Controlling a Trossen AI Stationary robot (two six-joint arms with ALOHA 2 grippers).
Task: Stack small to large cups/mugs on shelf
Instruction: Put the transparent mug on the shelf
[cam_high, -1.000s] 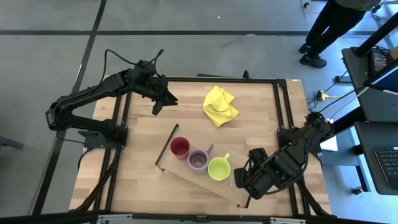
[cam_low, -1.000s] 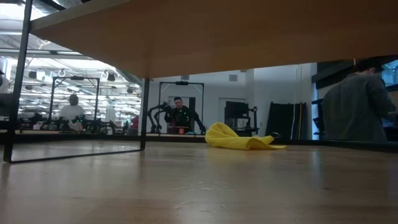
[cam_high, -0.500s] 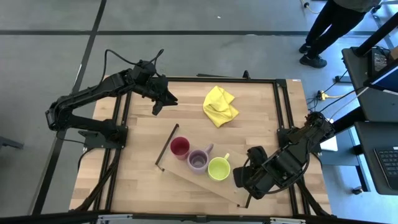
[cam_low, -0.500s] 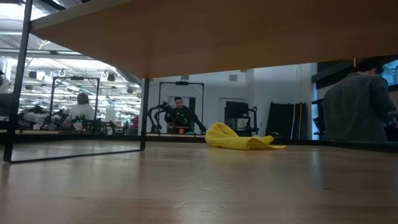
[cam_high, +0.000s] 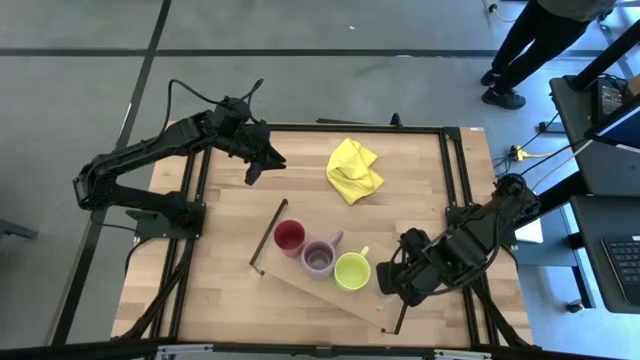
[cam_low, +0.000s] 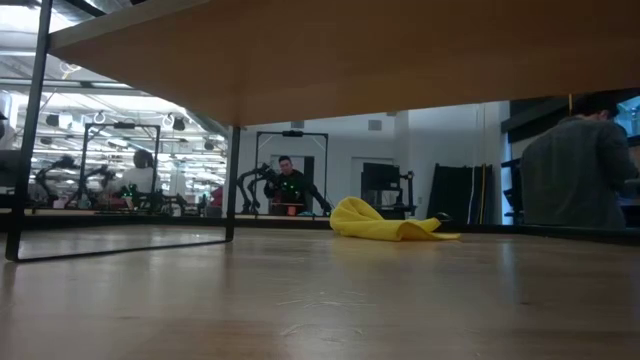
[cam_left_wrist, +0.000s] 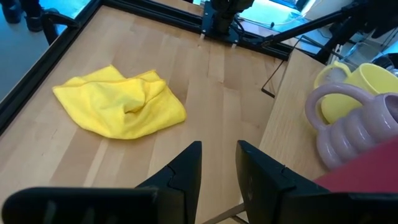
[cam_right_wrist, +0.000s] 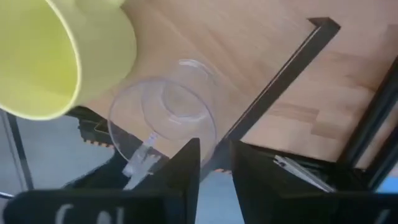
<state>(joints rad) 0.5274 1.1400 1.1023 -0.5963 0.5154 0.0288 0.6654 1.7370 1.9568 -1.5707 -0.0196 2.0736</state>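
Note:
The light-wood shelf (cam_high: 318, 288) lies slantwise on the table's near half. On it stand, in a row, the red cup (cam_high: 289, 236), the purple mug (cam_high: 319, 259) and the yellow-green mug (cam_high: 352, 271). The clear glass tumbler (cam_right_wrist: 163, 115) stands upright next to the yellow-green mug (cam_right_wrist: 50, 56), by the shelf's right rail (cam_right_wrist: 280, 74). In the high view my right gripper hides it. My right gripper (cam_high: 384, 286) is partly open and points down just over the tumbler's rim (cam_right_wrist: 216, 149). My left gripper (cam_high: 250, 178) is partly open, at the table's far left.
A yellow cloth (cam_high: 354, 170) lies crumpled at the table's far middle, and shows in the left wrist view (cam_left_wrist: 121, 109). The low view looks under the shelf board (cam_low: 300, 60) and its black rail (cam_low: 25, 130). A person (cam_high: 530, 40) stands beyond the far right corner.
My right gripper has risen a little and partly opened. The cups, the mugs and the shelf have stayed where they were.

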